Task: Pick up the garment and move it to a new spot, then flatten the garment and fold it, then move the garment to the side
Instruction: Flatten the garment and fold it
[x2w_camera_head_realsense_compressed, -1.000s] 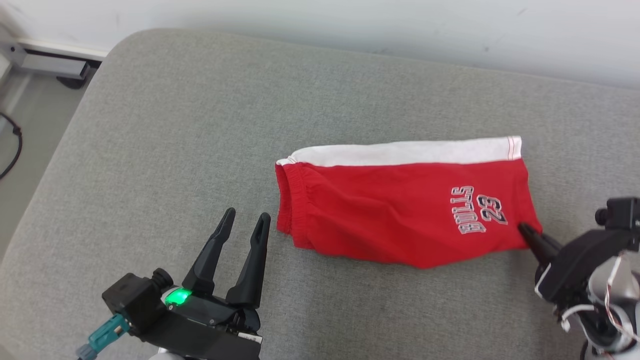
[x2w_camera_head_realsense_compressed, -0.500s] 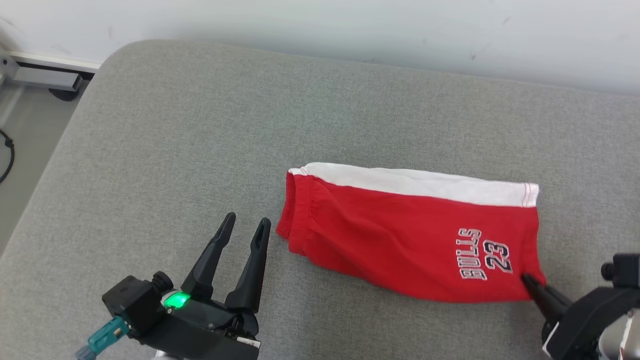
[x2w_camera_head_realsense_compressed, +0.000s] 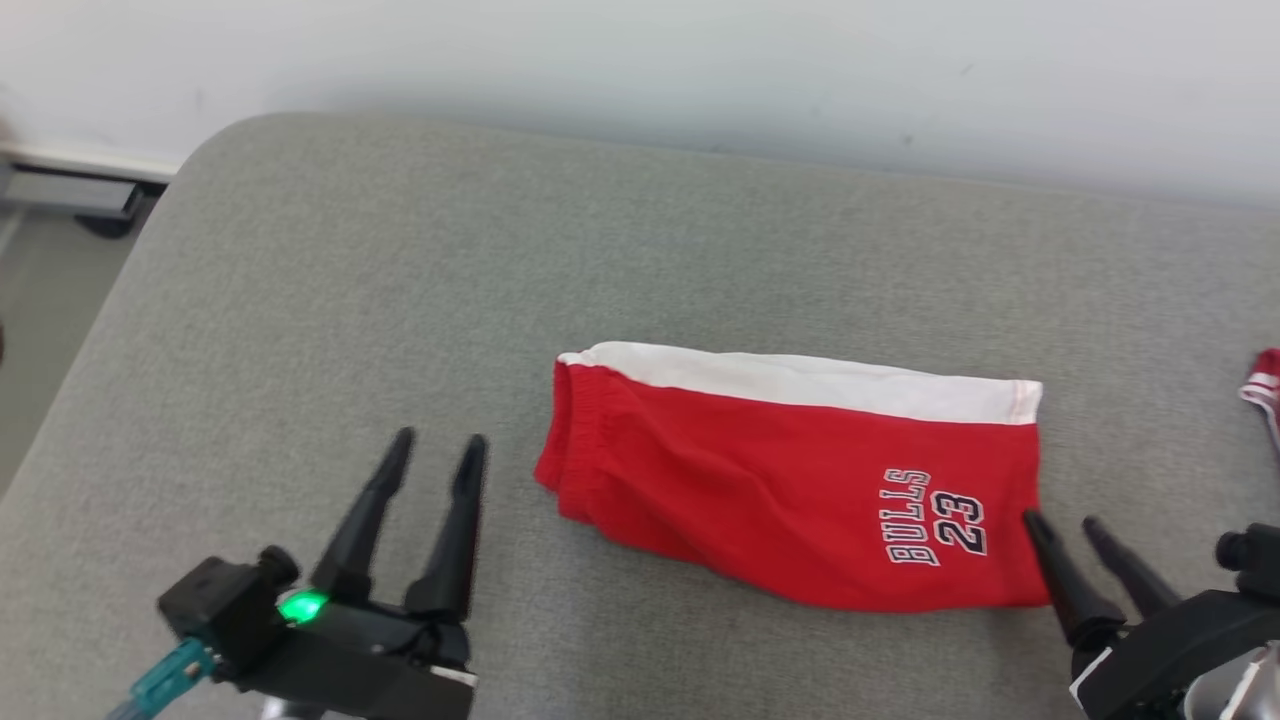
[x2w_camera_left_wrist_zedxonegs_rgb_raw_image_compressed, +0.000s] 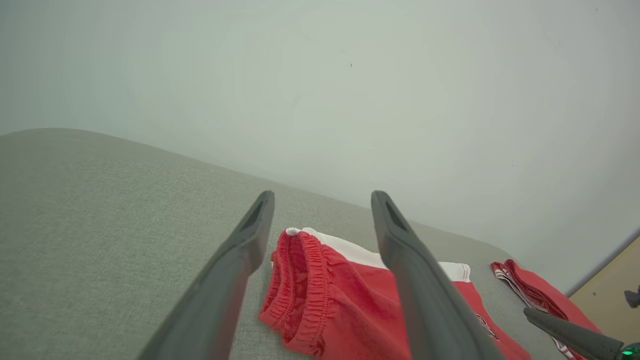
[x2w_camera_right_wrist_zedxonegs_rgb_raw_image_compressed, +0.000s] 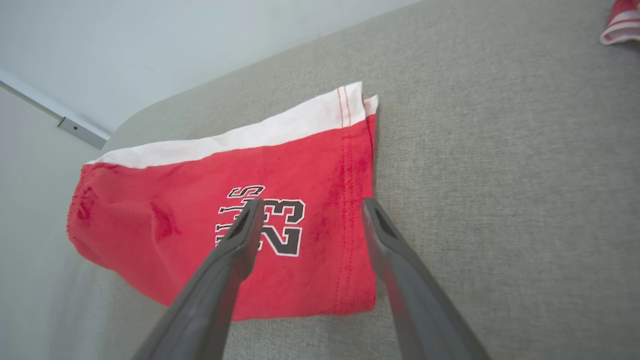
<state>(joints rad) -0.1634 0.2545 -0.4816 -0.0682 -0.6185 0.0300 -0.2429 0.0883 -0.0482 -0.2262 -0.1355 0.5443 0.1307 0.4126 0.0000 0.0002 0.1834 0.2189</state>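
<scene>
**Right claw spread and empty at the hem of the shorts**

The right claw stands with its two fingers parted, pinching nothing. Its tips sit at the near hem corner of the red shorts. In its own wrist view, one finger crosses the printed number while the other lies just off the hem edge. Whether the tips touch the cloth I cannot tell. The left claw is likewise spread and empty, near the waistband end but apart from it.

The shorts lie flat near the middle of the grey cushion. The waistband points toward the robot's left and the leg hems toward its right, with the white stripe along the far edge. They look folded in half already (two hem layers show at the far right corner). A second red garment lies well apart at the right edge.

As I judge it, this is light, limp jersey cloth with no stiffness, and it is not fragile. It looks more clingy than slippery on the woven cushion, so dragging it would likely bunch it or peel the layers apart. The best holds look like the gathered elastic waistband, which is thick enough to bite, and the stitched hem corner on the right. Each pinch should take every layer at once, and both ends should lift together so the fold keeps.
</scene>
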